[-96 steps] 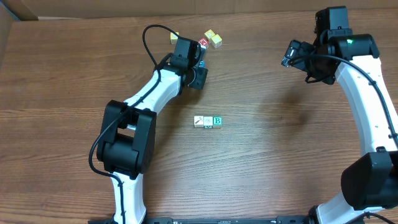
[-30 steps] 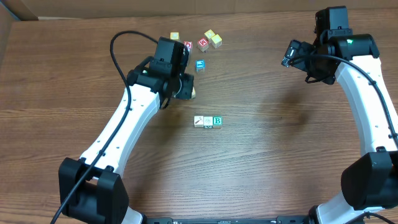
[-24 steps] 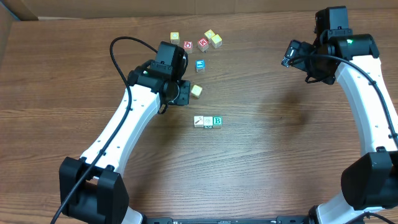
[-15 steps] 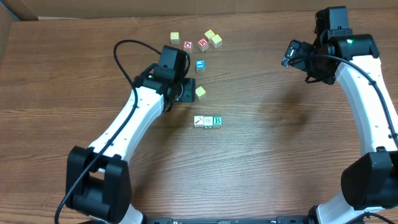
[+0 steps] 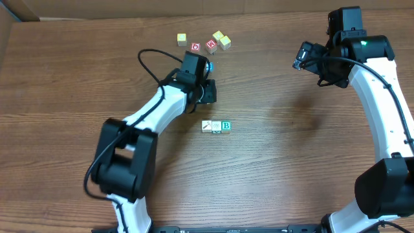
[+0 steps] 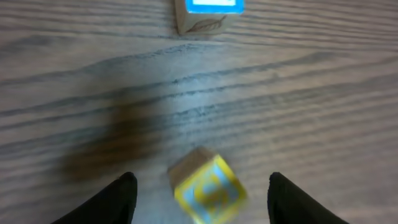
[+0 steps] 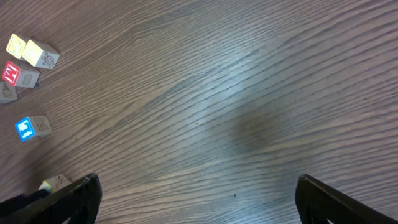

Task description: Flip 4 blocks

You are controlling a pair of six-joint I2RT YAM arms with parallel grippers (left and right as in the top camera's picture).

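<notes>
Three blocks stand in a row mid-table: one with a dark diagonal mark, a pale one and one with a green B. My left gripper hangs just above and left of that row and covers a fourth block in the overhead view. The left wrist view shows that block, yellow-faced, blurred and tilted, between the open fingers of the left gripper and touching neither. My right gripper is raised at the far right, open and empty, with its fingers spread wide over bare wood.
A blue-print cube sits just beyond the left gripper. Further back are a yellow cube, two red-printed cubes and two more yellow cubes. Cardboard edges the table's far side.
The left gripper stayed part open beside the yellow-faced block on the table. It then swung to the right and now stands over that block. The right arm has not moved.
</notes>
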